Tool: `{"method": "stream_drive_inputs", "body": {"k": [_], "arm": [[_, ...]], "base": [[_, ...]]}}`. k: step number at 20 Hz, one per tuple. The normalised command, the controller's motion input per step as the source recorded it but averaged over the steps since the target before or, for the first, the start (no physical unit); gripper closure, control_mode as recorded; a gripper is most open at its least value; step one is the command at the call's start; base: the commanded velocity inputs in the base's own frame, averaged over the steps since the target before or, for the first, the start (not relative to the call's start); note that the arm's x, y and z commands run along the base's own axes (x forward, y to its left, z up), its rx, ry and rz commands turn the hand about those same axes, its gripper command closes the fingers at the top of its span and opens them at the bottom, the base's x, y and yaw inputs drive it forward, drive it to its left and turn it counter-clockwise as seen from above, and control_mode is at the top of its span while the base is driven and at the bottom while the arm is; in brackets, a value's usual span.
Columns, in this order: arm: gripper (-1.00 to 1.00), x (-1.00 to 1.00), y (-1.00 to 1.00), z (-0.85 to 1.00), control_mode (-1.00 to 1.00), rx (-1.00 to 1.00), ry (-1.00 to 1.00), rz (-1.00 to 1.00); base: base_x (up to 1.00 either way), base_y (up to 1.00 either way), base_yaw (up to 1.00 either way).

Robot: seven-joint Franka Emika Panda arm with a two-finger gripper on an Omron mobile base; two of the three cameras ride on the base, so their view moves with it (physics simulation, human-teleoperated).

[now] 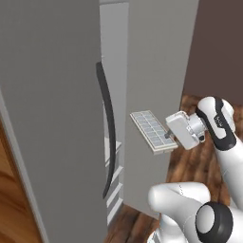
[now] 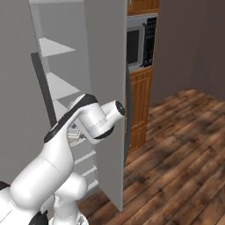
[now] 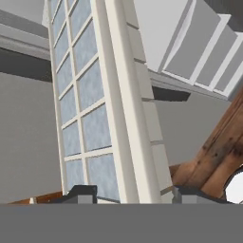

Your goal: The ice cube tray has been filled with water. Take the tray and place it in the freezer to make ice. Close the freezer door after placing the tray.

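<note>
Left base view: the ice cube tray (image 1: 153,130) is seen at the centre of the frame, held in the air by its near short end in the claw (image 1: 170,137), which is clamped on that end. The tray is tilted slightly, its grid of bluish cells facing up and its far end directed toward the upper left. It lies in front of the plain grey door (image 1: 156,95), just to the right of the narrow gap between the two doors. The other door (image 1: 52,118) occupies the left half of the frame and is shut; its dark curved handle (image 1: 108,128) runs down the door's right edge. White shelf edges (image 1: 114,185) are visible through the lower part of the gap. Wooden floor (image 1: 199,161) is seen at the right.

Right base view: the freezer (image 2: 59,66) is shown at the upper left, with white shelves inside. The arm crosses the lower left, and a small part of the tray (image 2: 75,128) is glimpsed behind it. A black-fronted microwave (image 2: 140,41) is set in wooden cabinetry at the upper centre.

Hand view: the tray (image 3: 90,114) runs from the bottom centre to the upper left, with one dark fingertip (image 3: 81,193) on each side of its near end.
</note>
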Motion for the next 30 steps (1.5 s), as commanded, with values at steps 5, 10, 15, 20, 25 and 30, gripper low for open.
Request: {"method": "stream_drive_inputs", "body": {"k": [5,10,15,20,25,30], "arm": [[1.0,0.0,0.0,0.0,1.0,0.0,0.0,0.0],[1.0,0.0,0.0,0.0,1.0,0.0,0.0,0.0],[1.0,0.0,0.0,0.0,1.0,0.0,0.0,0.0],[1.0,0.0,0.0,0.0,1.0,0.0,0.0,0.0],[1.0,0.0,0.0,0.0,1.0,0.0,0.0,0.0],[1.0,0.0,0.0,0.0,1.0,0.0,0.0,0.0]], "base": [[0.61,0.0,0.09],[0.57,0.0,0.11],[0.5,0.0,0.14],[0.45,0.0,0.15],[0.34,0.0,0.16],[0.11,0.0,0.16]]}}
